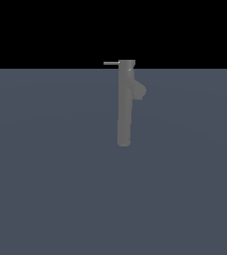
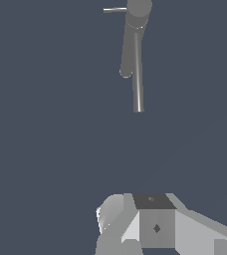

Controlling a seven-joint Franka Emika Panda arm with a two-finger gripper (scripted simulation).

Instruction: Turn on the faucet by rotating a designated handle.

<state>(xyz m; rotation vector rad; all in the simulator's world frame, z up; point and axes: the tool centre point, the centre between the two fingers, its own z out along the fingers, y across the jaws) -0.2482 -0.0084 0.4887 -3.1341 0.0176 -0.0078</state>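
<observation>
The faucet [image 1: 124,109] is a tall grey column on the flat grey-blue surface, with a stubby spout [image 1: 138,90] branching off toward the exterior view's right. Its handle [image 1: 111,63], a thin light rod, sticks out sideways from the top cap toward the exterior view's left. In the wrist view the faucet [image 2: 130,47] and its handle [image 2: 114,9] appear far from my gripper [image 2: 135,219]. Only grey blocky parts of the gripper show at the picture's edge, with nothing held. Its jaws cannot be made out. The arm does not show in the exterior view.
A plain grey-blue floor [image 1: 51,174] spreads all around the faucet. A black background lies behind it.
</observation>
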